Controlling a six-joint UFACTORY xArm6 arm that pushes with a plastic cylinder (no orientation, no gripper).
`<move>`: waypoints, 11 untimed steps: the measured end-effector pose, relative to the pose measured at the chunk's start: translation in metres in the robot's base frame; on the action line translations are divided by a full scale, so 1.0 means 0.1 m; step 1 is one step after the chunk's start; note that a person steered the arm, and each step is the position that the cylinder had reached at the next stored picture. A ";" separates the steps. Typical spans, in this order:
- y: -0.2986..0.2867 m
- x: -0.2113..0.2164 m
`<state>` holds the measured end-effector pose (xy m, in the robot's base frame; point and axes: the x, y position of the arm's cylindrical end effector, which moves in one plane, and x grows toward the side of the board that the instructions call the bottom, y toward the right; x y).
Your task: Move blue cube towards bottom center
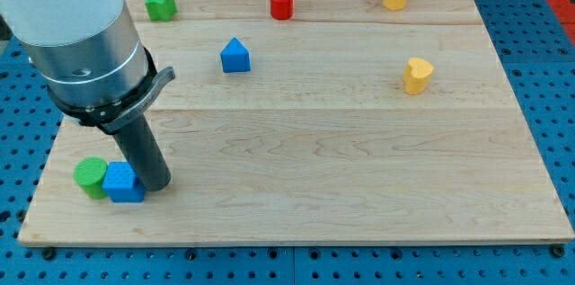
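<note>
Reaching down from the view's top left, rod slanting down to the right, my tip [158, 185] resting on the surface near its bottom edge.

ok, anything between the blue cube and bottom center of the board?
Nothing visible. The blue cube sits at the view's bottom left, with the green cylinder touching its left side. My tip is against the cube's right side, on the side the cube must travel toward; beyond it, the board is bare.
</note>
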<state>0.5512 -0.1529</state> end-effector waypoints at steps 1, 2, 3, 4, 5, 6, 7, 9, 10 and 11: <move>0.05 -0.05; 0.21 -0.19; 0.37 -0.32; 0.40 -0.45; 0.02 -0.47; -0.45 -0.47; -0.93 -0.45; -1.43 0.12; -1.18 0.36; -0.51 0.33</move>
<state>0.5843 -0.2044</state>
